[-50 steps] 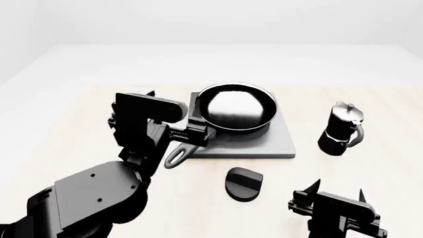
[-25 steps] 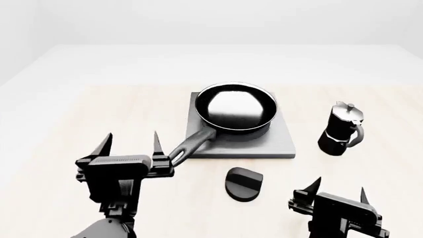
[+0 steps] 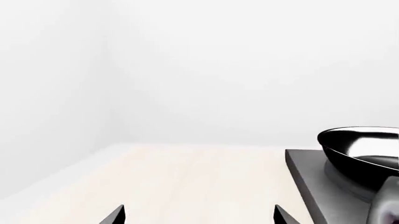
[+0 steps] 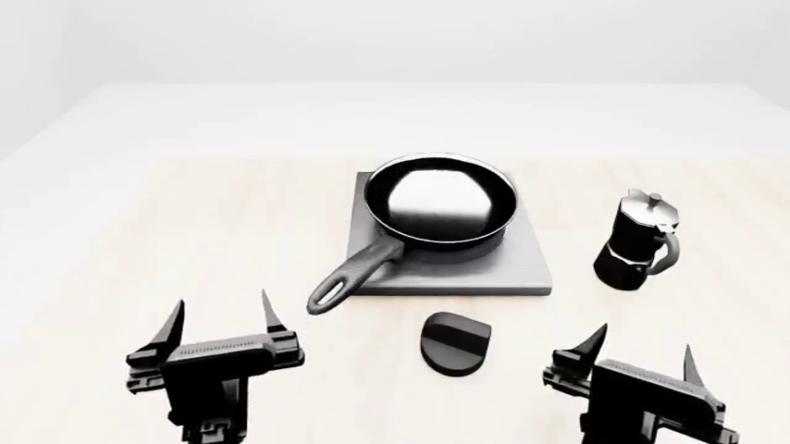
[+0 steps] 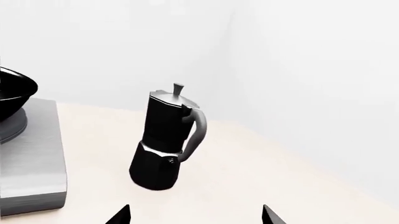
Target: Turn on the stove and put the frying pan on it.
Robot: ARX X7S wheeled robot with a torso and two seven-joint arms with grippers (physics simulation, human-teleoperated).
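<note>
Pale wood tabletop fills the scene under plain white walls, with both arms drawn low and near the robot. On the head view the left gripper hangs with its two pointed fingers spread apart and nothing between them; the right gripper does the same, its prongs wide and empty. Ahead of the left gripper and off toward the right one sits the stove, a flat grey square slab, with the frying pan resting on top of it, its shiny inside facing up. The pan's long dark handle reaches off the slab's corner, pointing back toward the left gripper but well apart from its fingertips. Between the two grippers, just short of the stove's near edge, lies the small black knob, touching neither hand. Ahead of the right gripper, standing upright on the wood just beside the stove, is a black moka pot with a silver lid; the right wrist view shows it clear of the slab's edge.
</note>
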